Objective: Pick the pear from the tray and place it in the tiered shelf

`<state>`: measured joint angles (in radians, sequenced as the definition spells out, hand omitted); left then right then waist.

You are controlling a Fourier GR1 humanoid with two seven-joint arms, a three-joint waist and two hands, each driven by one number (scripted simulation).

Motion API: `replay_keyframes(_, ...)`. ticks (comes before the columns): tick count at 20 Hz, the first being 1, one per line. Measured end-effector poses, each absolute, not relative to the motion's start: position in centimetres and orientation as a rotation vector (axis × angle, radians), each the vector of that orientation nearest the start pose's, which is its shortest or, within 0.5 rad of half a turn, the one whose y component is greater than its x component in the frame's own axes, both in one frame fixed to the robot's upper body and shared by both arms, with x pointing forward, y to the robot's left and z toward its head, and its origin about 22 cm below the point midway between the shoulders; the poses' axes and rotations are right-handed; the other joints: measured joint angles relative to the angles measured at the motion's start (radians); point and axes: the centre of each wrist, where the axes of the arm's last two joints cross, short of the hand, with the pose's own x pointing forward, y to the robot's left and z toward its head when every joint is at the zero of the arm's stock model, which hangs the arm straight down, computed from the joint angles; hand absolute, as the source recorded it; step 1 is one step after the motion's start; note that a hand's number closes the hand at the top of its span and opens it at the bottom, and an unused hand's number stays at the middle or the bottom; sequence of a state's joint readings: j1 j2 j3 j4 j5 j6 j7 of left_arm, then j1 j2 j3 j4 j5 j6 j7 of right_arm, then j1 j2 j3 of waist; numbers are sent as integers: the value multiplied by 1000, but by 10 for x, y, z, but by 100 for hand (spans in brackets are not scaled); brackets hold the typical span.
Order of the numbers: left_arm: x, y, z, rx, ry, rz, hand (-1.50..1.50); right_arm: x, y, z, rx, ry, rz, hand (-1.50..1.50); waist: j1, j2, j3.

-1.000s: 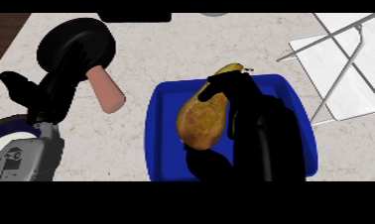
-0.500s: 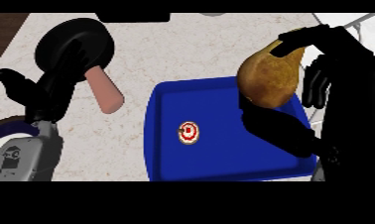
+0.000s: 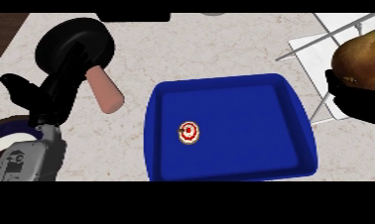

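The brown pear is up off the counter at the view's right edge, over the white tiered shelf. My right hand is shut on it from below; most of that hand is cut off by the edge. The blue tray lies in the middle of the counter, left of the pear. My left hand rests open at the left, far from the tray's contents.
A small round red-and-white item lies inside the tray. A black pan with a pink handle sits at the upper left, behind my left hand. Thin grey shelf legs cross the upper right corner.
My right hand has lifted the pear out of the tray and carried it right, to the view's edge over the shelf. The left hand has not moved.
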<state>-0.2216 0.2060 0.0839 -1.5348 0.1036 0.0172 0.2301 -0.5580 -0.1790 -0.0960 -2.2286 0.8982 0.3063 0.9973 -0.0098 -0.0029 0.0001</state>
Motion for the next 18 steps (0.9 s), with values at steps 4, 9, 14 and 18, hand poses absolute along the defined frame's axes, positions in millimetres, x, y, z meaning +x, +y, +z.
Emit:
replay_keyframes(4,296,278,62,90,-1528,-48,0,223,-248,263,-1150,-1481,127,150,3,2,0)
replay_keyframes(9,296,280,63,84,-1525,-51,0,228,-293,256,-1151,-1447,97,150,6,2,0)
replay_keyframes(14,295,280,59,94,-1528,-45,0,224,-332,241,-1152,-1434,89,150,6,2,0)
replay_keyframes(18,299,286,68,93,-1524,-44,0,218,-350,234,-1149,-1431,94,150,6,2,0)
